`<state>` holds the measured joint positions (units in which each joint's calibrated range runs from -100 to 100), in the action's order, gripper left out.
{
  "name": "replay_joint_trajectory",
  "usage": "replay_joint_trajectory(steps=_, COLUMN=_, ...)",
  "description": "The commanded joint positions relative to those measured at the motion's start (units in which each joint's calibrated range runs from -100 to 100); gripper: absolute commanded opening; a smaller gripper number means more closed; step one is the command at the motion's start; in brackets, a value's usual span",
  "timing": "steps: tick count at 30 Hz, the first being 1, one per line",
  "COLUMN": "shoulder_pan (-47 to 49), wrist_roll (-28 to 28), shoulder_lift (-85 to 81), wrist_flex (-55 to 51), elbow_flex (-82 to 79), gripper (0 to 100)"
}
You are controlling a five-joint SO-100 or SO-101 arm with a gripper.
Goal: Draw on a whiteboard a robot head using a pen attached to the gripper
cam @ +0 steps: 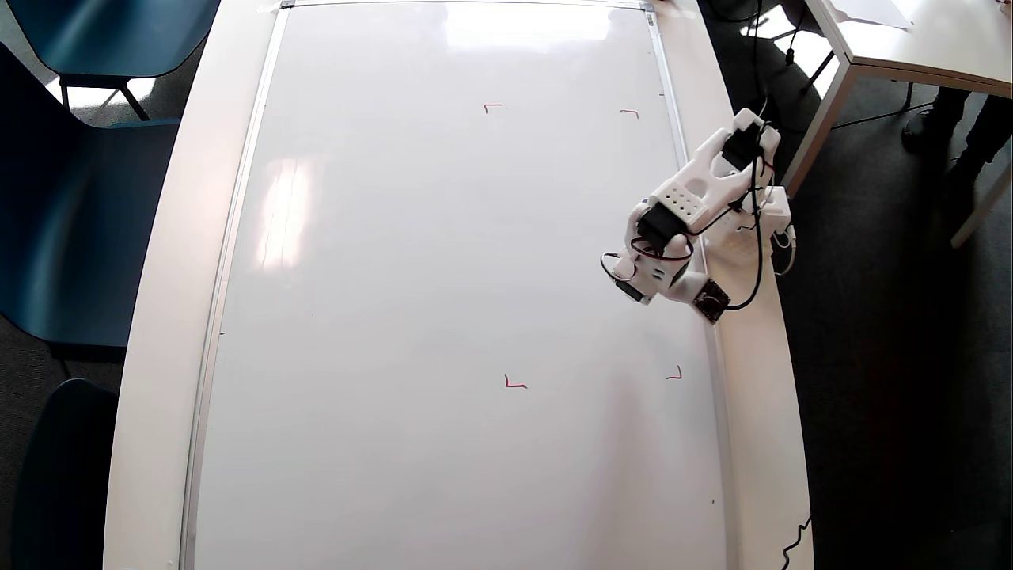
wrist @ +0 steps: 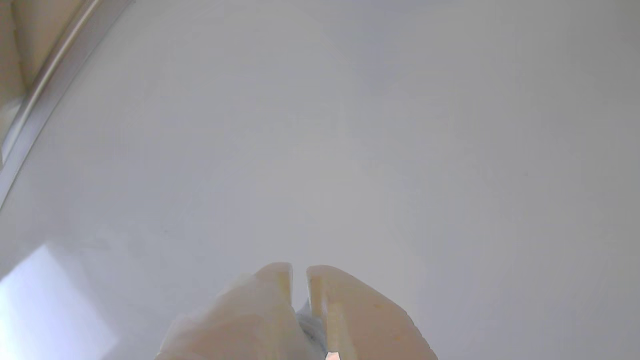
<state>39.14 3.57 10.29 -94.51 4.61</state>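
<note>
Glossy white rectangular whiteboard (cam: 443, 317) with a thin silver frame fills the worktop (cam: 158, 317), bare of blue lines inside four red corner marks (cam: 515, 384). At three o'clock in the overhead view, the white plastic gripper (cam: 633, 286) hangs over the board's edge; wrist view shows its fingers (wrist: 345, 310) nearly together, the pen indistinct between them.

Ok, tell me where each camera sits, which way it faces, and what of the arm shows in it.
Overhead view: fixed above the table, looking straight down on the whiteboard and its red corner marks; the folded white arm and tool sit at the board's right edge.
Wrist view: rides on the arm, looking along the tool at the bare board close up; only two pale fingertips show.
Shared: the whiteboard, its silver frame and the tool. No drawing shows in either.
</note>
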Motion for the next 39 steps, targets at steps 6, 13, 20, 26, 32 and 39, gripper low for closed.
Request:
replay_joint_trajectory(steps=6, shoulder_pan=-0.28, wrist_roll=0.35, shoulder_lift=-0.44, wrist_flex=0.16, elbow_flex=1.15, gripper=1)
replay_joint_trajectory(steps=13, shoulder_pan=-2.20, wrist_roll=0.51, shoulder_lift=-1.11, wrist_flex=1.63, elbow_flex=3.33, gripper=1)
replay_joint_trajectory(steps=20, shoulder_pan=-5.73, wrist_roll=3.78, shoulder_lift=-0.27, wrist_flex=8.67, elbow_flex=5.51, gripper=2)
replay_joint_trajectory(steps=26, shoulder_pan=-9.05, wrist_roll=6.19, shoulder_lift=3.08, wrist_flex=15.97, elbow_flex=5.24, gripper=2)
replay_joint_trajectory(steps=32, shoulder_pan=-13.98, wrist_roll=8.77, shoulder_lift=8.70, wrist_flex=17.62, elbow_flex=6.05, gripper=2)
replay_joint_trajectory(steps=39, shoulder_pan=-14.65, wrist_roll=10.59, shoulder_lift=8.62, wrist_flex=17.62, elbow_flex=6.14, gripper=2)
